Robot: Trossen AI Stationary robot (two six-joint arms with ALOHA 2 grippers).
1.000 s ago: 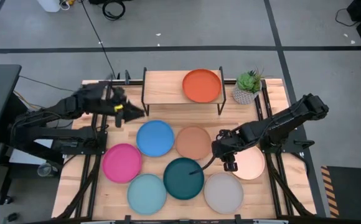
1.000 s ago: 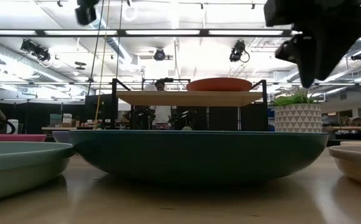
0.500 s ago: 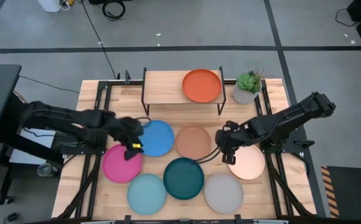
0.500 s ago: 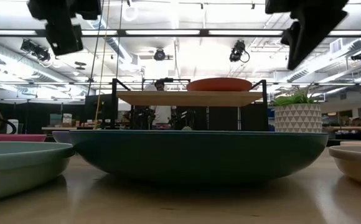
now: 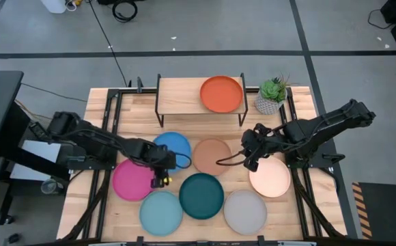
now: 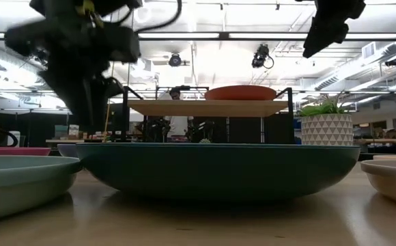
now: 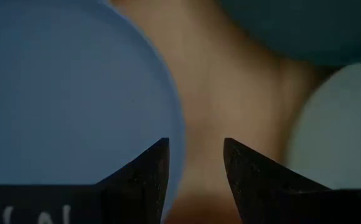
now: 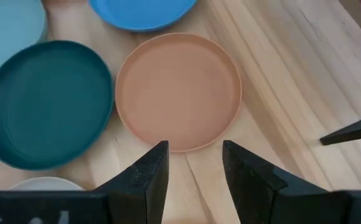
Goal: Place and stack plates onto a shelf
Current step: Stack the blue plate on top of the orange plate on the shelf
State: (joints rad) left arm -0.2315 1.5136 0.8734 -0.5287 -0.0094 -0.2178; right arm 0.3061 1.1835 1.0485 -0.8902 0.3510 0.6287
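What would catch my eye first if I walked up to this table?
Probably the ring of colourful plates on the wooden table, with a dark teal plate near the middle front. Behind them, one orange plate sits alone on the small shelf. The left end effector hovers open by the blue plate.

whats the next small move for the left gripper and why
Probably lower it a little so the blue plate's rim passes between its fingers: the left gripper hangs open just off that rim, and only the orange-red plate is on the shelf.
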